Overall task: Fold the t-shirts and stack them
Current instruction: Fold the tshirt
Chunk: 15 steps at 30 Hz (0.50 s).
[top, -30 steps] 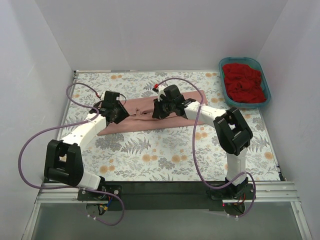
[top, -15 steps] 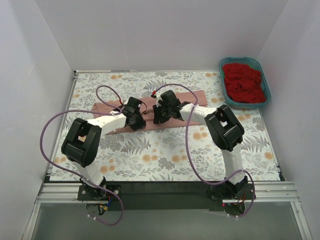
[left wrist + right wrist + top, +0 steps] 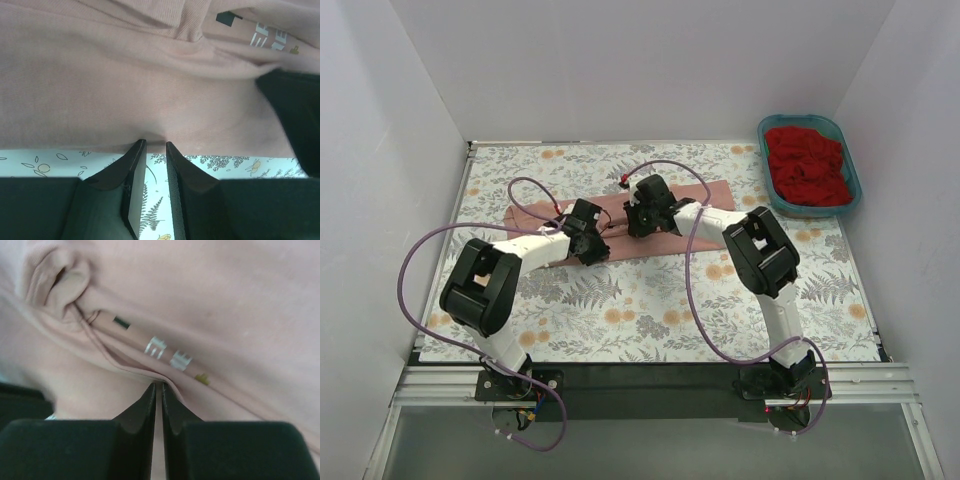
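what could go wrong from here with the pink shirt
1. The left gripper meets only the very hem of the pink t-shirt; it could slip off or snag the floral cloth underneath.
2. The right gripper pinches one thin ridge, so pulling may drag layers and undo the fold.
3. Both grippers sit close together and could bump.

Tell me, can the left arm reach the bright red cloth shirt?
Probably not: the bright red cloth shirt lies in the teal oval plastic tub at the far right corner, with the right arm between.
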{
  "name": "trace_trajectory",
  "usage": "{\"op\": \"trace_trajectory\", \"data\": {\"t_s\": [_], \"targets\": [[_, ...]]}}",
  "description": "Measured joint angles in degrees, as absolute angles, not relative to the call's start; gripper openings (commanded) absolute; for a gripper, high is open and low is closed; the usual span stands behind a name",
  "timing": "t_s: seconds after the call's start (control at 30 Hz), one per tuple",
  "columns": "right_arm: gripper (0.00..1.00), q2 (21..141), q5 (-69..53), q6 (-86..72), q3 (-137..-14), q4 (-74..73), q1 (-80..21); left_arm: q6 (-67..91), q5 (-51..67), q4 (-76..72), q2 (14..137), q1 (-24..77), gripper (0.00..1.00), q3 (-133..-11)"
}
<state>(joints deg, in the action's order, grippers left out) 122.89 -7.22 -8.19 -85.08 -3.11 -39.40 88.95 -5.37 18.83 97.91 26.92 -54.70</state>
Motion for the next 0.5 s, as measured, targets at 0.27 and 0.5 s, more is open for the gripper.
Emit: {"op": "trace_trajectory", "data": {"t_s": [0.27,0.5], "targets": [[0.21,125.03,0.69,-4.08,-92.01,-3.36,-36.86,89.17,-4.91,18.65,95.98,26.92,0.22,-52.62],[0.43,121.62,4.34,-2.46,-90.67,-2.72,-32.69,90.02,-4.34,22.2,92.75,26.92,0.36,-50.54]]}}
